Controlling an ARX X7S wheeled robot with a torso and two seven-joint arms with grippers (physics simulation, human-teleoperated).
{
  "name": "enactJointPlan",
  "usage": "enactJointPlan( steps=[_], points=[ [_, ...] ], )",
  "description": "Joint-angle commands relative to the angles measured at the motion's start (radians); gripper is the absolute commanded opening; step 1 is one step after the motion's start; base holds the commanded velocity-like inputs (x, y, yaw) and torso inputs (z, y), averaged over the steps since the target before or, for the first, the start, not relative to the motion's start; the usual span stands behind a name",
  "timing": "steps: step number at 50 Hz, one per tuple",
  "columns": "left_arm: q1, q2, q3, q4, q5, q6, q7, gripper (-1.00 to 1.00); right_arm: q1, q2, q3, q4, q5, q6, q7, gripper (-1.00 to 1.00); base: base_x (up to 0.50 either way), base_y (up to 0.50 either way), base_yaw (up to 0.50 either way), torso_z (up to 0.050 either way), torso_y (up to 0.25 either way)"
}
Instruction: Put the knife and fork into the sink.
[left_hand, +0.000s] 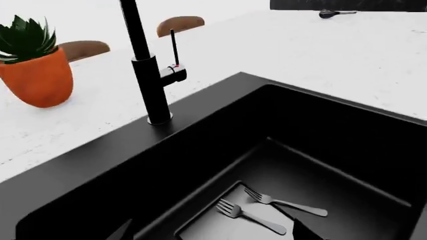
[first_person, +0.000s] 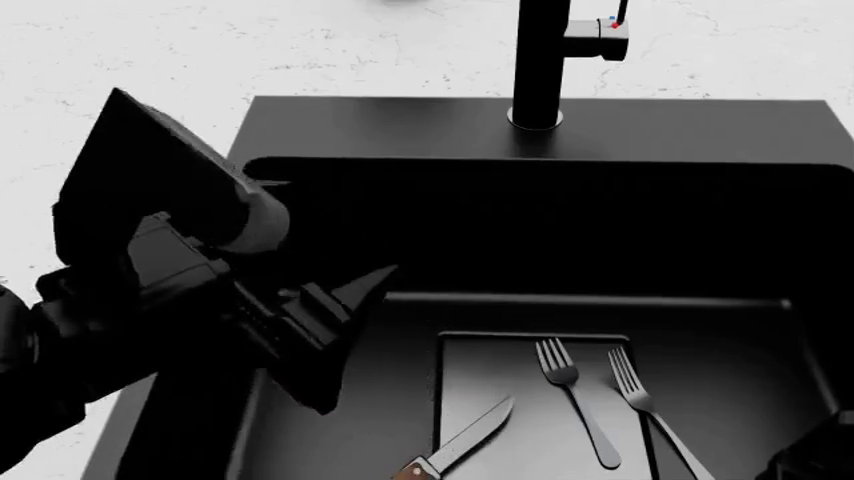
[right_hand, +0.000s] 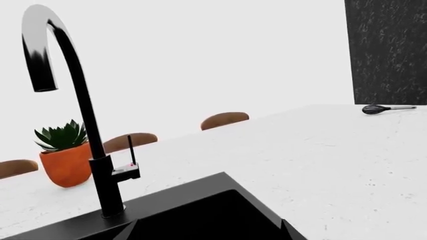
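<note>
The matte-black sink (first_person: 387, 130) fills the head view. On its grey bottom plate (first_person: 514, 410) lie the knife (first_person: 465, 438), with its reddish-brown handle toward the near edge, and two steel forks (first_person: 574, 398) (first_person: 651, 410) side by side. My left gripper (first_person: 354, 335) hangs open over the basin's left part, apart from the knife, with nothing between its fingers. The left wrist view shows both forks (left_hand: 250, 216) (left_hand: 283, 201) below the spread fingertips (left_hand: 303, 232). My right gripper (right_hand: 207, 232) is open above the sink; only a dark corner of it (first_person: 817, 452) shows in the head view.
A black column faucet (first_person: 541, 60) (left_hand: 150, 75) (right_hand: 87, 125) stands on the sink's back rim. An orange pot with a green plant (left_hand: 37, 75) (right_hand: 65, 165) sits on the white counter behind it. A black utensil (left_hand: 333, 13) (right_hand: 387, 108) lies far off on the counter.
</note>
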Motion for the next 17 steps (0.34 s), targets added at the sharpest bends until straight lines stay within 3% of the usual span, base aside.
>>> enactJointPlan(
  steps=[1,11,17],
  points=[
    [0.096,-0.178,-0.238,0.274,-0.146,0.061,-0.119,1.00,0.020,0.000,0.042,-0.015,0.003,0.027,-0.023,1.00,0.00,0.00,0.00,0.000,0.000],
    [0.347,-0.315,-0.400,0.415,-0.178,0.191,-0.129,1.00,0.016,0.000,0.041,-0.006,0.004,0.020,-0.033,1.00,0.00,0.00,0.00,0.000,0.000],
    [0.468,-0.358,-0.475,0.457,-0.161,0.252,-0.124,1.00,0.011,0.000,0.037,0.000,-0.001,0.008,-0.036,1.00,0.00,0.00,0.00,0.000,0.000]
  ],
)
